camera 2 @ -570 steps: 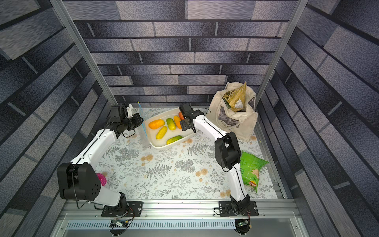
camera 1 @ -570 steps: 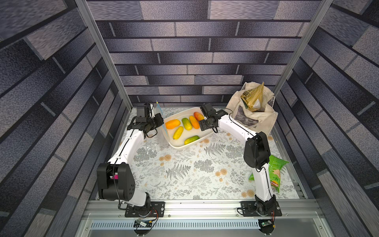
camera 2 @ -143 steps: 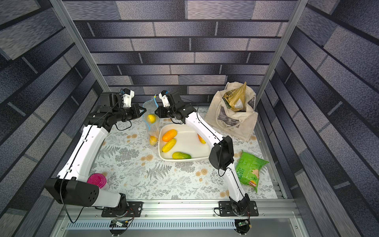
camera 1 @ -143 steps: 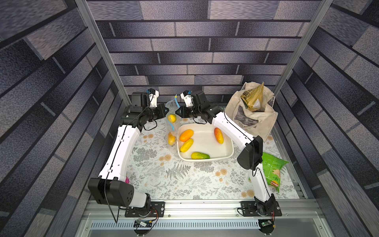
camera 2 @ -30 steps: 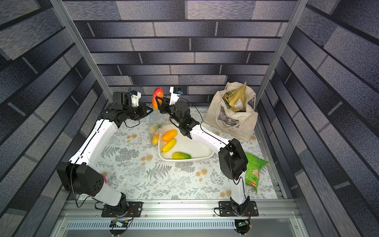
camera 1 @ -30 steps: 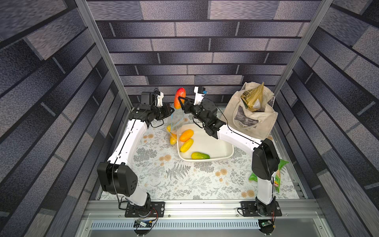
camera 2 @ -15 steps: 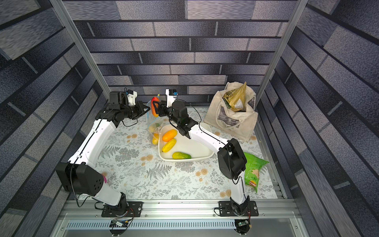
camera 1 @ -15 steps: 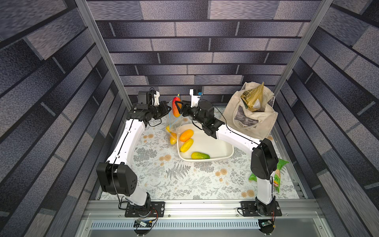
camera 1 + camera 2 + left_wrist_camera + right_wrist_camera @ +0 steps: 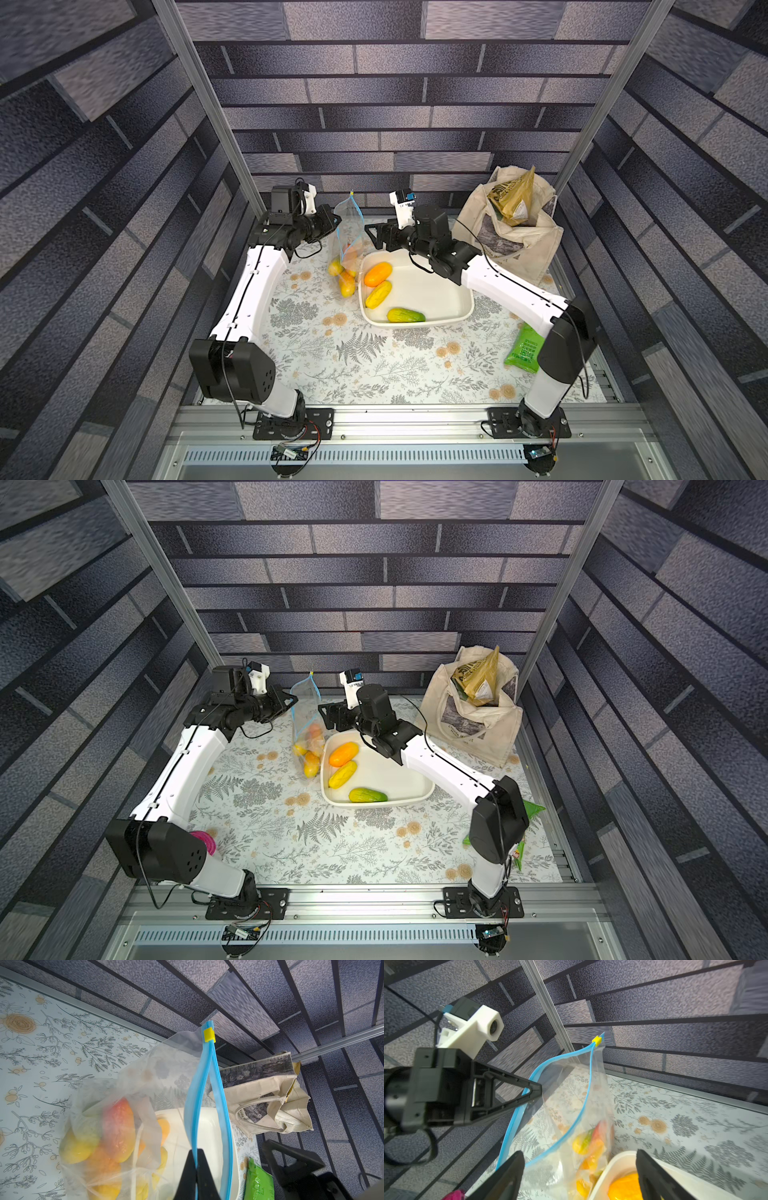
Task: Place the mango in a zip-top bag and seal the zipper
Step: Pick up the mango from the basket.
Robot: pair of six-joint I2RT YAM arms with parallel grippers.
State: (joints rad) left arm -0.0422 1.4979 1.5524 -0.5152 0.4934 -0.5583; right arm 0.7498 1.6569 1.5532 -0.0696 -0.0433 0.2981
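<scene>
Looks like the first part is done. Just beside the white tray (image 9: 449, 291), on the side of the left arm: the zip-top bag (image 9: 348, 232), held up above the worktop (image 9: 374, 374). Inside the bag, a red and orange mango (image 9: 118, 1126), lying on other yellow fruit. Three more fruit in the tray. Clamped tight on one lip of the bag's mouth: the left gripper (image 9: 196, 1154). Up over the tray's corner nearest the bag: the right gripper (image 9: 579, 1152), spread wide, holding nothing. Not yet done: closing the zipper (image 9: 207, 1084), wide open for now.

Flat worktop, printed with ferns and little orange flowers. Behind the tray, a soft, floppy beige tote (image 9: 511, 241), creased and sagging. Tray hard, smooth and shiny, with round corners and low walls. Bag thin, see-through and crinkly, full of folds. Well apart from the tray, near the right arm's base, a bright green snack packet (image 9: 525, 349), puffy and shiny. Mango plump, oval, smooth-skinned. Zipper a thin light-blue strip, its two sides bowed apart like a long leaf. At its top end, a tiny yellow piece (image 9: 208, 1035), square and blocky.
</scene>
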